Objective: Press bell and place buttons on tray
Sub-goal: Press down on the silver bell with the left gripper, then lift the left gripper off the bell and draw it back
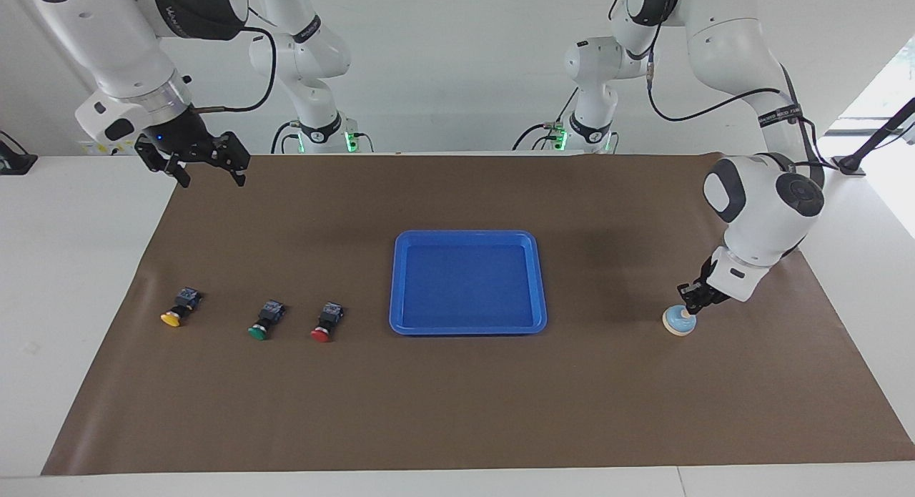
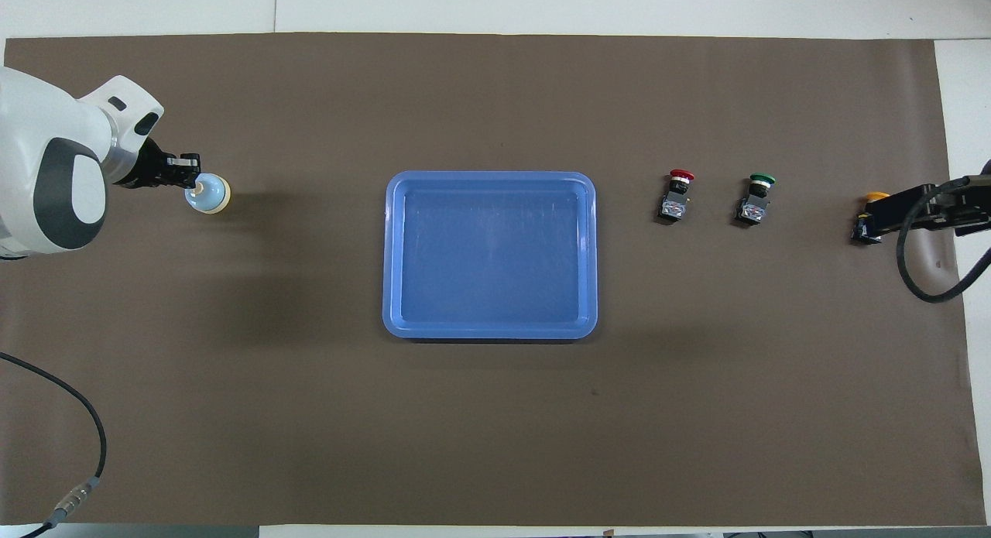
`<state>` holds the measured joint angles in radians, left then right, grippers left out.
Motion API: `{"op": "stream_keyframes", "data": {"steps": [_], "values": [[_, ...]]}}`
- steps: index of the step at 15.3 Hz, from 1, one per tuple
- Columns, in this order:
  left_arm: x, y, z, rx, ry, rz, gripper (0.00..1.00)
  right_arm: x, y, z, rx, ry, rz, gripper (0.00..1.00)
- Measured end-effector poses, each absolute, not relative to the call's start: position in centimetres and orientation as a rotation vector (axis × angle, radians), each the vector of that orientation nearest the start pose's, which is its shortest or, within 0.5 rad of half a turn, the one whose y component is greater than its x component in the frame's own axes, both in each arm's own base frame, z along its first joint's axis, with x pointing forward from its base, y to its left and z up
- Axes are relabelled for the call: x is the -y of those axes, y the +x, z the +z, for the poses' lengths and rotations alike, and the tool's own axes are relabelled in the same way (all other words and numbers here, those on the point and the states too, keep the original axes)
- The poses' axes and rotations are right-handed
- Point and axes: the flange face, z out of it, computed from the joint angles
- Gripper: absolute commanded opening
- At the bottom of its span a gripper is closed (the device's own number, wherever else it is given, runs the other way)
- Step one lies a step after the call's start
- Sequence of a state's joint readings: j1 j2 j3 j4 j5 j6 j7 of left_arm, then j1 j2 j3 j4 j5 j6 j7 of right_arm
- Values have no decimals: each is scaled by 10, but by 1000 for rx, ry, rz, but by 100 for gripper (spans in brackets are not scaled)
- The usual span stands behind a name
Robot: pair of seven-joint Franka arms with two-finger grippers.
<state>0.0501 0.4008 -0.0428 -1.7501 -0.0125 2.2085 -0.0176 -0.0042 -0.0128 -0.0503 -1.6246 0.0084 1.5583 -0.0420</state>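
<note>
The light-blue bell (image 1: 679, 323) (image 2: 212, 197) stands on the brown mat at the left arm's end of the table. My left gripper (image 1: 688, 304) (image 2: 193, 182) is shut, and its tips come down onto the bell's cream knob. The blue tray (image 1: 468, 234) (image 2: 489, 179) lies mid-table with nothing in it. Three buttons lie in a row toward the right arm's end: red (image 1: 322, 332) (image 2: 679, 192), green (image 1: 261, 330) (image 2: 758, 195) and yellow (image 1: 172, 316) (image 2: 876, 197). My right gripper (image 1: 210, 176) (image 2: 890, 213) waits open in the air over the mat's end, partly covering the yellow button in the overhead view.
A brown mat (image 1: 457, 411) covers most of the white table (image 1: 64, 282). The left arm's cable (image 2: 77, 445) hangs over the mat's edge nearest the robots. The right arm's cable (image 2: 929, 290) loops over the mat beside the yellow button.
</note>
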Motion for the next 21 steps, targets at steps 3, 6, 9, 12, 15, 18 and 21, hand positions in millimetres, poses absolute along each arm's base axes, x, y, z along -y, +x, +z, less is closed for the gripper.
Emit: {"op": "stream_keyframes", "data": {"steps": [3,6,9,12,15,18,21], "values": [[-6,655,339,56,-3166,-127,0,29,547,605,-20,-3129,83,100],[-6,651,339,56,-3163,-169,0,29,547,605,-20,-3129,83,100],[-6,651,340,57,-3163,-158,0,29,547,605,-20,-3129,83,100],[-6,652,359,55,-3165,-125,26,29,547,605,-20,-3129,83,100],[-5,641,429,49,-3163,-96,86,29,547,605,-20,-3129,83,100],[0,617,512,32,-3160,-102,100,29,547,605,-20,-3129,83,100],[4,585,572,23,-3154,-134,100,29,547,605,-20,-3129,83,100]]}}
